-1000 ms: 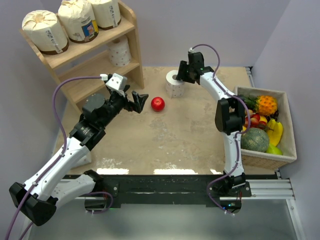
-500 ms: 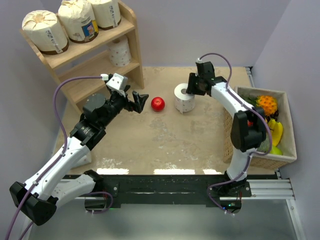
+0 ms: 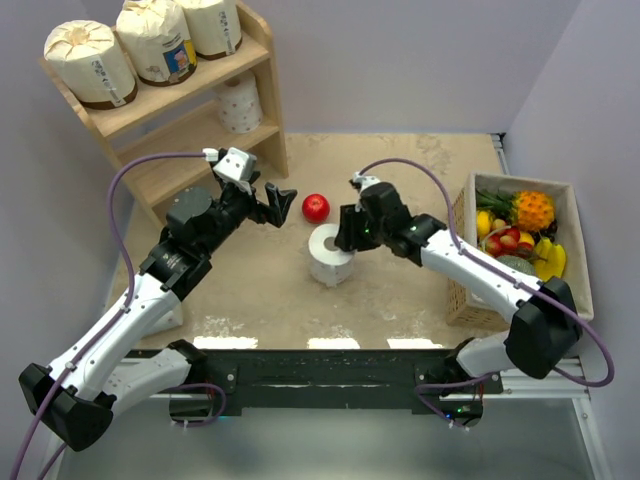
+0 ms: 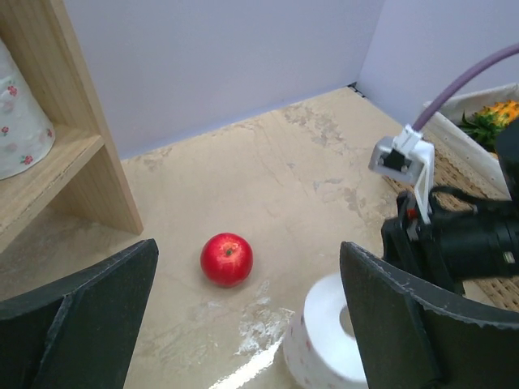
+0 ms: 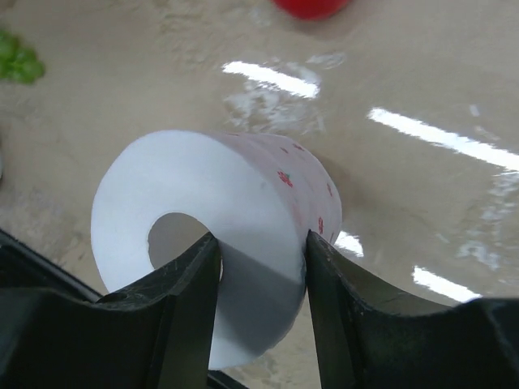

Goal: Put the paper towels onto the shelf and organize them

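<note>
Clamped on the wall of one bare white roll [image 3: 328, 268] with the right gripper [image 3: 340, 238]: one finger down the hollow core, the other against the outside, jaws narrow around that thickness of paper. Standing upright mid-table, core axis vertical, just on the near side of the red apple [image 3: 316, 207]; resting on the table [image 3: 260, 290] or lifted just clear, cannot tell. Away to the far left of it, the shelf [image 3: 262, 70], with three wrapped rolls [image 3: 155, 42] on the top tier and one bare roll [image 3: 240, 103] on the tier below. Between held roll and shelf, the left gripper [image 3: 274, 200], jaws wide and holding nothing, nearer the shelf than the right arm. Judged from that: either a long leftward reach past the apple for the right arm, or a handover, with the upright outer wall offering the left jaws a side-on grasp. From above, the whole layout but not the pinch itself, hidden under the wrist. From the right wrist, the pinch plainly, fingertips [image 5: 190, 312] either side of the wall, yet no shelf. From the left wrist, apple and roll between the spread fingers, plus a corner of the shelf. Off to the right, the box of fruit [image 3: 520, 318], no part of this.
</note>
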`<state>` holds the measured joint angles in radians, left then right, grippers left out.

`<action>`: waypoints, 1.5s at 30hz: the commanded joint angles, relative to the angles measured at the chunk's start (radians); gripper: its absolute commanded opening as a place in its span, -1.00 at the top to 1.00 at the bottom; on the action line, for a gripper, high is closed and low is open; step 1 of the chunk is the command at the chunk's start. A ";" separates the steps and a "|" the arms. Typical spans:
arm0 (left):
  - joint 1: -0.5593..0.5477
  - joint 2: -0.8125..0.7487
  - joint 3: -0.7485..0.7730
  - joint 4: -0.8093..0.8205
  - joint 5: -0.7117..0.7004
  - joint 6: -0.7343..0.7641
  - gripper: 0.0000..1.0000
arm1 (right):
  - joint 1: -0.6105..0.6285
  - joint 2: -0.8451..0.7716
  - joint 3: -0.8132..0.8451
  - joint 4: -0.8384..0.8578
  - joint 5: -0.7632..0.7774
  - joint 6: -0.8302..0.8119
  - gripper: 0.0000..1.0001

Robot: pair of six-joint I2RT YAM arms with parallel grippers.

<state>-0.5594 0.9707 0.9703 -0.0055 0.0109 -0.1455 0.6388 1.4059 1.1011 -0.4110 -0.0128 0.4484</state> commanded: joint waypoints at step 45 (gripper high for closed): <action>-0.432 0.451 0.237 -0.544 -0.204 -0.144 -0.68 | 0.205 -0.650 -0.076 -0.115 0.734 0.016 -0.41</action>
<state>-0.9825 1.4117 1.1637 -0.5331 -0.2089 -0.2161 0.8448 0.7624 1.0294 -0.5014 0.6636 0.4854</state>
